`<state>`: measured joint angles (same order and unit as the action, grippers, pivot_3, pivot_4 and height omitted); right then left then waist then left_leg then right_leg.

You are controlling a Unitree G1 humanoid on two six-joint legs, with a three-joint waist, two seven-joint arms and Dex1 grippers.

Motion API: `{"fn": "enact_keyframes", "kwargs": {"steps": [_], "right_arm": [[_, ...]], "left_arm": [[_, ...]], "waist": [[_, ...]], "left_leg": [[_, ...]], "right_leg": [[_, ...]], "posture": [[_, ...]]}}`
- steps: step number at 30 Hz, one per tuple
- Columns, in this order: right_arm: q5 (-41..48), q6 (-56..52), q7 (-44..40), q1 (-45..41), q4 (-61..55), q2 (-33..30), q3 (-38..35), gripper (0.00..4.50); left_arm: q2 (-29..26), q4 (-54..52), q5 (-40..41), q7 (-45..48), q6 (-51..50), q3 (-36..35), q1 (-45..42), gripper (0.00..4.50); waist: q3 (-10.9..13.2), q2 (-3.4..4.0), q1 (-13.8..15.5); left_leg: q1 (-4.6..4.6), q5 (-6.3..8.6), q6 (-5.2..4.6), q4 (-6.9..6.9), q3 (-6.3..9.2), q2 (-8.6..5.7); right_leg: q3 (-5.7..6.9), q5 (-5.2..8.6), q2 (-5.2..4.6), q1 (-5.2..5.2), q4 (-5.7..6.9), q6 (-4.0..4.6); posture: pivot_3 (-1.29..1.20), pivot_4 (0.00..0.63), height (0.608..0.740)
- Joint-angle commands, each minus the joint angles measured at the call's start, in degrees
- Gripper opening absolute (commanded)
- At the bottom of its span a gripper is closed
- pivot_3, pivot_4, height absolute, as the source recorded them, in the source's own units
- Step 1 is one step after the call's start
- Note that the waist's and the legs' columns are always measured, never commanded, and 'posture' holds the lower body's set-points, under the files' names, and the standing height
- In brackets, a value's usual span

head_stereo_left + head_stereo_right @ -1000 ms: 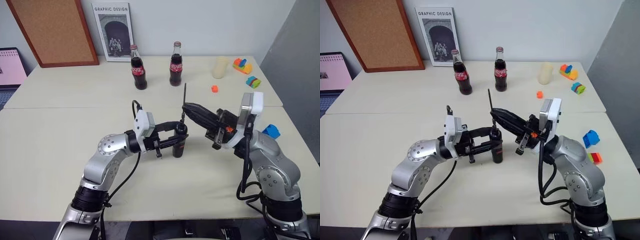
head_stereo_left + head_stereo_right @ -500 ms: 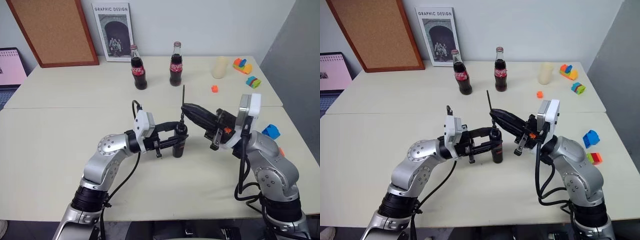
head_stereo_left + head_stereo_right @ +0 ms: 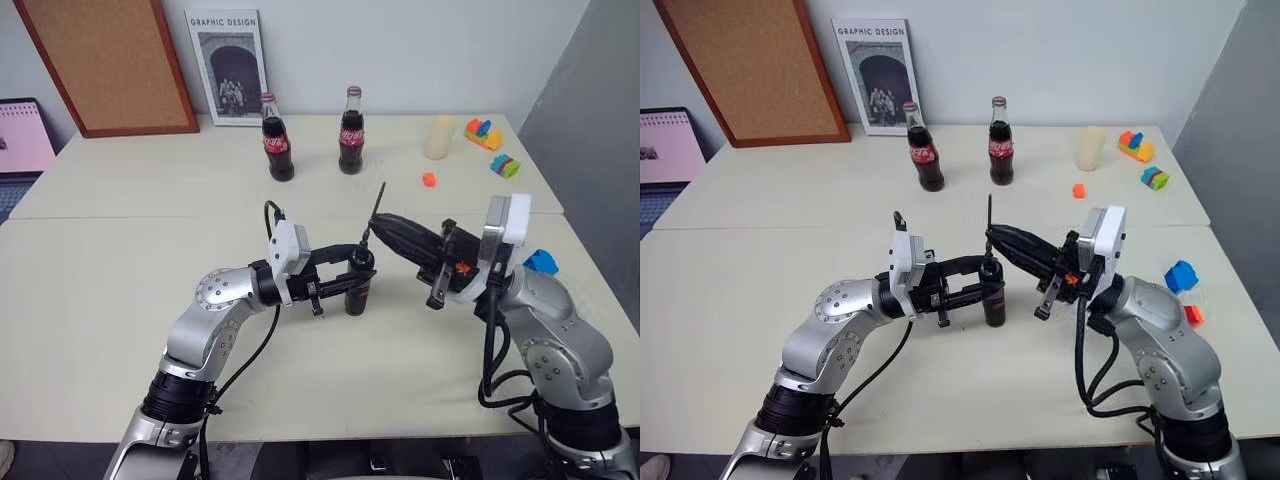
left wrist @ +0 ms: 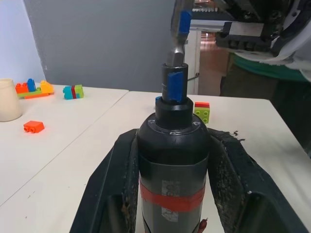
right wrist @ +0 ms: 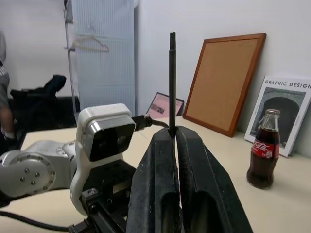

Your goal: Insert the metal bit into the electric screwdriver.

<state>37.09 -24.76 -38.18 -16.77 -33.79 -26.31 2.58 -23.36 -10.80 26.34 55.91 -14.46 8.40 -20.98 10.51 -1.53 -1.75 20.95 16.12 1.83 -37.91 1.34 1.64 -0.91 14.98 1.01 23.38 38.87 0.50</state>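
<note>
Cream tabletop, office corner, pale wall behind.

Item 1, metal bit: thin dark rod, pinched between the pressed-together fingers of the right gripper. It leans a little off upright, its lower end just above the screwdriver's tip; whether it has entered the socket I cannot tell.

Item 2, electric screwdriver: black body, red band, held upright above the table, clamped by the left gripper, whose fingers press against its sides. Bluish tip faces up toward the bit.

Item 3, two cola bottles, standing well behind the screwdriver.

Item 4, cream cup and coloured building blocks, behind and to the right of the screwdriver; one small orange block nearer it.

Item 5, corkboard and framed "Graphic Design" print, propped on the wall far behind the screwdriver.

Risks, as judged:
- The bit's tilt may make its end catch on the socket rim and skid off.
- A thin rod held near one end may pivot or slip in the fingers if pushed against that rim.
- Sideways force from the right gripper could tip or twist the screwdriver in its clamp.
- Letting go before the bit seats would drop it onto the table.
</note>
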Motion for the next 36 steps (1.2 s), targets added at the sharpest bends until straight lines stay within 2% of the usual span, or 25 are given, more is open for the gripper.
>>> {"fn": "enact_keyframes", "kwargs": {"steps": [1, 16, 26, 36], "right_arm": [[-0.31, -6.17, 2.47, -0.91, -1.04, -2.02, 1.42, 0.0], [9.77, -22.25, 7.48, -8.19, -1.7, -6.68, -2.71, 0.0], [14.3, -25.78, 9.93, -8.36, -2.74, -8.6, -5.09, 0.0], [15.95, -28.88, 12.73, -10.19, -5.29, -9.69, -3.36, 0.0]], "left_arm": [[-0.66, -0.16, -0.65, 1.06, -0.31, 0.96, 0.27, 1.63], [-0.81, -0.27, -0.91, 1.33, -0.17, 1.04, 0.1, 1.62], [-0.43, 0.07, -0.75, 0.65, -0.37, 0.31, -0.05, 1.62], [-0.02, -0.49, -0.81, -0.05, 0.08, 0.31, -0.02, 1.62]], "waist": [[0.0, 0.0, 0.0], [-0.01, -0.02, 0.01], [-0.01, -0.02, 0.0], [-0.01, -0.02, -0.01]], "left_leg": [[-0.05, 0.0, 0.0, 0.01, 0.0, 0.0], [-0.07, 0.0, 0.0, 0.03, 0.01, 0.01], [-0.05, 0.01, -0.01, 0.07, 0.0, 0.01], [-0.03, 0.01, 0.0, 0.09, 0.0, 0.02]], "right_leg": [[-0.02, 0.0, 0.0, -0.05, 0.01, 0.0], [0.0, 0.01, -0.01, -0.1, -0.06, 0.01], [0.03, 0.01, 0.0, -0.1, -0.13, 0.01], [0.02, 0.01, -0.01, -0.1, -0.2, 0.01]], "posture": [[0.0, 0.15, 0.74], [0.0, 0.15, 0.74], [0.0, 0.15, 0.74], [0.0, 0.15, 0.74]]}}
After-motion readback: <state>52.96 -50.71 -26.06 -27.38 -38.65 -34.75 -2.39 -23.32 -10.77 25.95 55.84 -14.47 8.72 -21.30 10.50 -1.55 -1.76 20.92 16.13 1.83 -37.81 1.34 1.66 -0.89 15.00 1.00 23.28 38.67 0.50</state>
